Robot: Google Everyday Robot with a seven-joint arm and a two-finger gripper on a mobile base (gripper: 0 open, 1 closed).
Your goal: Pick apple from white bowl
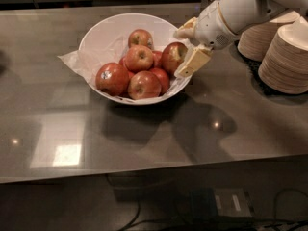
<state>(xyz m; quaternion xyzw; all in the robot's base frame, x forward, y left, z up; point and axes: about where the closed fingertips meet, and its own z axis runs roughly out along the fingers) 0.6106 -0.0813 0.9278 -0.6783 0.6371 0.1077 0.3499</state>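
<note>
Several apples fill the white bowl; the apple sits at its 3 o'clock side. The gripper straddles it, jaws spread, apparently not yet clamped. Grasping step: next, close firmly, then lift straight up.

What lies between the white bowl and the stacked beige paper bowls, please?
The camera view shows the gripper there, over the counter, at the white bowl's right rim beside the apple.

Dark red apple (yellow-green patch) in glossy white bowl — cream claw at its rim.
</note>
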